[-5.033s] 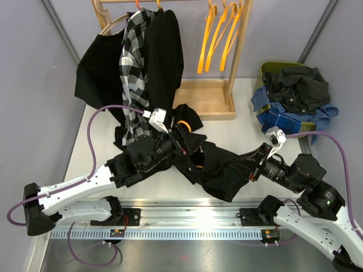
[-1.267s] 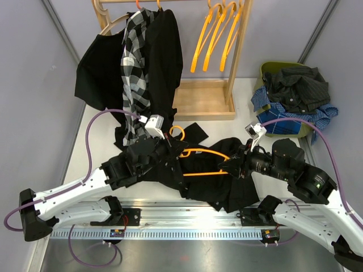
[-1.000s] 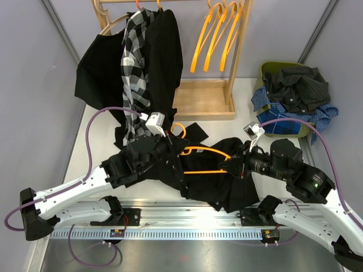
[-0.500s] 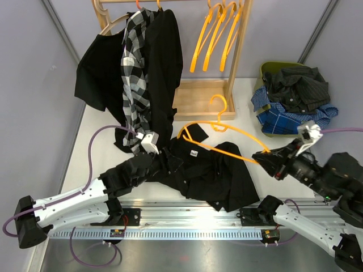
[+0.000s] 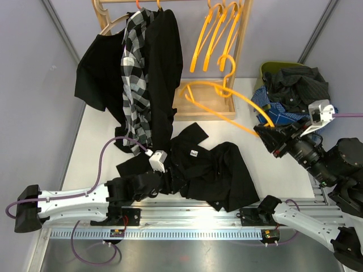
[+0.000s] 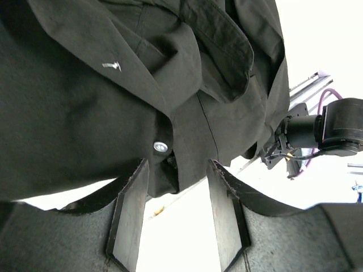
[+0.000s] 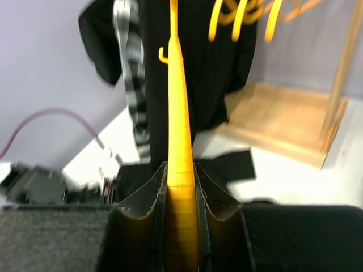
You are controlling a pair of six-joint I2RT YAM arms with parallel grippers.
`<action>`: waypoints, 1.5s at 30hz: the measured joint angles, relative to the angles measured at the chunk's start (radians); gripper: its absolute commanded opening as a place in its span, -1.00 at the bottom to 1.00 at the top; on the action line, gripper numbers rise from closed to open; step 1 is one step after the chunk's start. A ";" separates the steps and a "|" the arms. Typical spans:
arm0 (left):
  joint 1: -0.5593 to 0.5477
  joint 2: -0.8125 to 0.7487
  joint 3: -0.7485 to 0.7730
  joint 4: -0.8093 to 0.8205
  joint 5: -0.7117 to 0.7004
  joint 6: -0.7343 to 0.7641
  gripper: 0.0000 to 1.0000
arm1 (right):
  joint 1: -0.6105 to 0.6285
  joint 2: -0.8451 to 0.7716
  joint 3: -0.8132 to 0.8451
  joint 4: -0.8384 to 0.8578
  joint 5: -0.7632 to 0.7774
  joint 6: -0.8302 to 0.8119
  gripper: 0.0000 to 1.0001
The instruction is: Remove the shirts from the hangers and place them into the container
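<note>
R jaws clamp orange hanger [image 7: 180,113], held up just in front of wooden rack [image 5: 241,51]. L jaws part-open, empty, at black shirt [image 5: 215,170] lying on bench [image 5: 272,184] in front of rack. Tub [image 5: 264,68] right of rack, heaped w/ more shirts [image 5: 295,85].

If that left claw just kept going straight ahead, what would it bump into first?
The black shirt. It fills the view just past the open left gripper, with a button showing between its jaws. It looks close, though depth is hard to judge.
</note>
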 measured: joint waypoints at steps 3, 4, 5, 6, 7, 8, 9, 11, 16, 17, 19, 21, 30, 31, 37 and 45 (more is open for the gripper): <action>-0.030 0.007 -0.002 0.000 -0.021 -0.022 -0.08 | 0.000 0.026 0.002 0.130 0.068 -0.044 -1.00; -0.041 0.010 -0.002 0.000 -0.028 -0.029 -0.08 | 0.000 0.039 0.003 0.172 0.088 -0.056 -1.00; -0.049 0.012 -0.002 -0.001 -0.034 -0.033 -0.09 | 0.000 0.054 0.004 0.210 0.111 -0.067 -1.00; -0.058 0.012 -0.002 -0.001 -0.039 -0.039 -0.09 | 0.000 0.072 0.008 0.249 0.129 -0.076 -1.00; -0.064 0.012 -0.002 -0.001 -0.043 -0.042 -0.09 | 0.000 0.092 0.010 0.286 0.142 -0.084 -1.00; -0.069 0.012 -0.002 0.000 -0.048 -0.045 -0.10 | 0.000 0.115 0.013 0.322 0.158 -0.092 -1.00; -0.073 0.012 -0.002 -0.001 -0.052 -0.047 -0.10 | 0.000 0.141 0.015 0.363 0.177 -0.098 -1.00; -0.077 0.012 -0.002 0.000 -0.059 -0.051 -0.11 | 0.000 0.190 0.018 0.444 0.224 -0.106 -1.00; -0.084 0.011 -0.002 0.000 -0.071 -0.059 -0.13 | 0.000 0.372 0.064 0.553 0.300 -0.113 -1.00; -0.085 0.011 -0.002 0.000 -0.073 -0.061 -0.14 | 0.000 0.415 0.087 0.568 0.315 -0.116 -1.00; -0.087 0.009 -0.002 -0.001 -0.077 -0.062 -0.14 | 0.000 0.517 0.139 0.600 0.343 -0.121 -1.00; -0.090 0.004 -0.002 0.000 -0.080 -0.062 -0.15 | 0.000 0.619 0.198 0.619 0.366 -0.129 -1.00; -0.105 -0.033 -0.035 0.008 -0.088 -0.073 -0.18 | 0.000 0.895 0.401 0.656 0.456 -0.233 -1.00; -0.106 -0.040 -0.042 0.008 -0.089 -0.073 -0.18 | 0.000 0.910 0.418 0.661 0.467 -0.249 -1.00; -0.110 -0.082 -0.065 0.006 -0.093 -0.084 -0.20 | 0.000 1.027 0.573 0.686 0.514 -0.313 -1.00; -0.115 -0.155 -0.084 -0.004 -0.109 -0.099 -0.21 | -0.004 1.160 0.700 0.607 0.557 -0.297 -1.00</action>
